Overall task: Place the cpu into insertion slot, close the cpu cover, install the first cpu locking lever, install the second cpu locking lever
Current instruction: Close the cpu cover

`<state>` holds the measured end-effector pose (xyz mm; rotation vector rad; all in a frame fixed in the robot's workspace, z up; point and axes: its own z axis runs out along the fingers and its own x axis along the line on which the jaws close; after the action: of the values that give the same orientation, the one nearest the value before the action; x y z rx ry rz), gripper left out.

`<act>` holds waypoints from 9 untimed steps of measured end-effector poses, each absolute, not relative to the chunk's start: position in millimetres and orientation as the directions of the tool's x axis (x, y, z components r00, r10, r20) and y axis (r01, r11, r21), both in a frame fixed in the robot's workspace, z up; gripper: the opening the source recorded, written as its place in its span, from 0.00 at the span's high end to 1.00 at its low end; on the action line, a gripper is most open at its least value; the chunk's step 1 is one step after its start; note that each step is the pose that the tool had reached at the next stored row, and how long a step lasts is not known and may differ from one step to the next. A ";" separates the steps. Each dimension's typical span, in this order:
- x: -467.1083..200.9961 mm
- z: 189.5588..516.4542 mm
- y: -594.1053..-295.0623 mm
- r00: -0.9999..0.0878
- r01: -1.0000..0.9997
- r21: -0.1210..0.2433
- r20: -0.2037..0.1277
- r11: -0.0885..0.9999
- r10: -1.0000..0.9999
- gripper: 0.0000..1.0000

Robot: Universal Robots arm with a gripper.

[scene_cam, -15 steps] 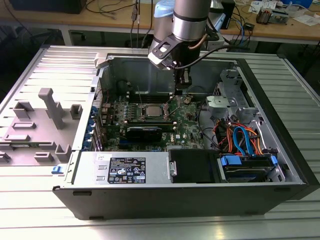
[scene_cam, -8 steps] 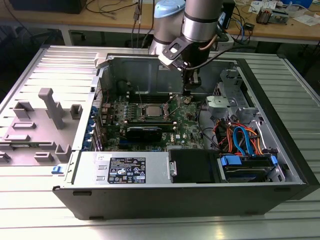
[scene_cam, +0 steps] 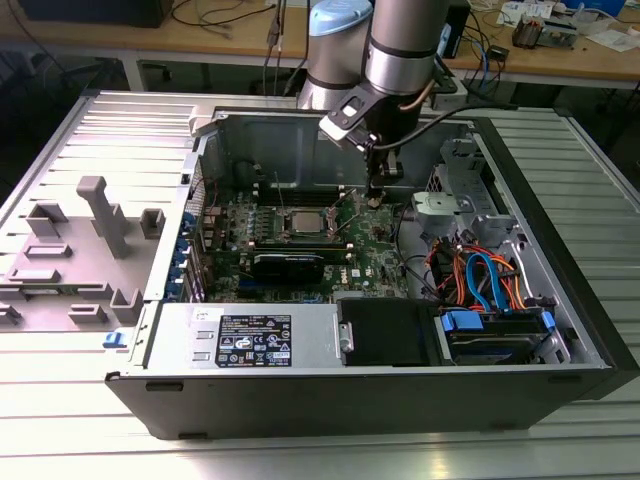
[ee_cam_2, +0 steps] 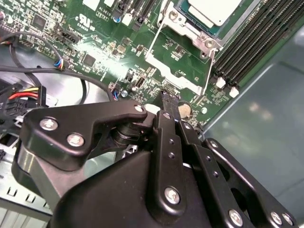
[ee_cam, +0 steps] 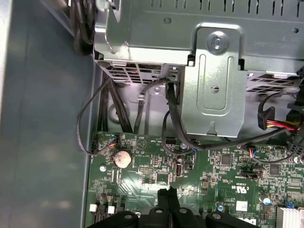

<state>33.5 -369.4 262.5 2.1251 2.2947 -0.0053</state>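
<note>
The chip [ee_cam_2: 213, 9] sits in its socket [ee_cam_2: 187, 28] just beyond the gripper [ee_cam_2: 168, 96], fingers pressed together and empty (lever step, I judge, needing precise aim).

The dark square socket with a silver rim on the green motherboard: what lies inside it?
A small flat square chip with a silver-grey metal top lies inside the dark square socket, hiding its floor.

- The table [scene_cam: 400, 462] is washed pale by bright, even light at six o'clock in the exterior view.
- The case [scene_cam: 300, 400] interior is left dimmer.
- Soft glare is carried by the cpu [ee_cam_2: 213, 9] in the second wrist view.
</note>
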 end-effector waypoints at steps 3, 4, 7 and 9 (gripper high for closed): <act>33.8 256.2 -369.5 -0.076 0.997 0.007 -0.013 0.077 0.997 0.89; 33.8 253.8 -369.5 -0.077 0.997 0.007 -0.013 0.077 0.997 0.89; 32.1 250.7 -369.5 -0.077 0.997 0.007 -0.013 0.077 0.997 0.89; 29.9 250.5 -369.5 -0.077 0.997 0.007 -0.013 0.077 0.997 0.89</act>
<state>29.9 -369.5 250.5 2.1252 2.2949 -0.0058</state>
